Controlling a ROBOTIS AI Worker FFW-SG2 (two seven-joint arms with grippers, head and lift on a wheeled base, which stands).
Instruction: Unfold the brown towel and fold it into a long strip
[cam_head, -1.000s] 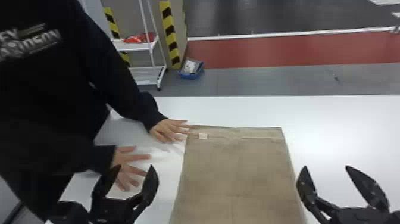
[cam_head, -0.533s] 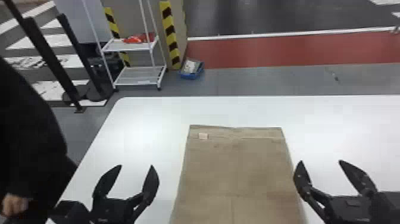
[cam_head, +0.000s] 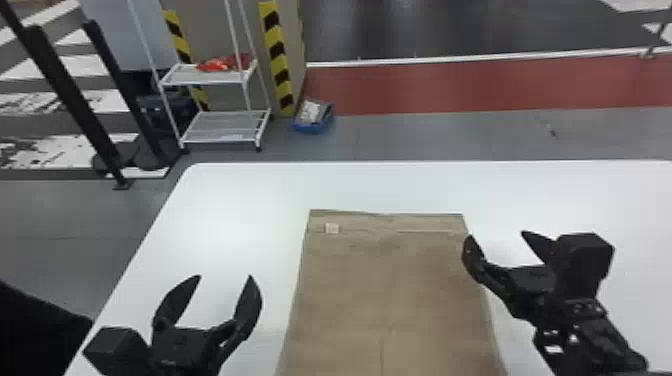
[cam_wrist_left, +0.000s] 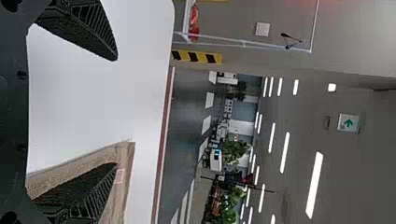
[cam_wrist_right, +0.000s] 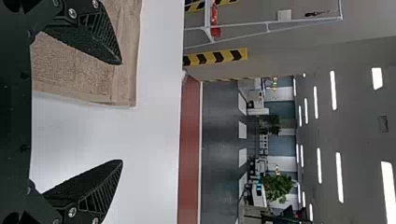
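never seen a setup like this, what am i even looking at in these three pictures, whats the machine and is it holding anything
This is a robot with two black arms at a white table. The large picture comes from its head, looking forward and down. There you see its left gripper and its right gripper, each with two flat fingers spread open.

The other two come from cameras on its left and right wrists. They are turned sideways, so each arm's own fingers come in from the picture's left edge.

On the table a brown towel lies spread flat, with a small pale label near its far left corner. Neither gripper holds anything. Behind the table stands a white rack.
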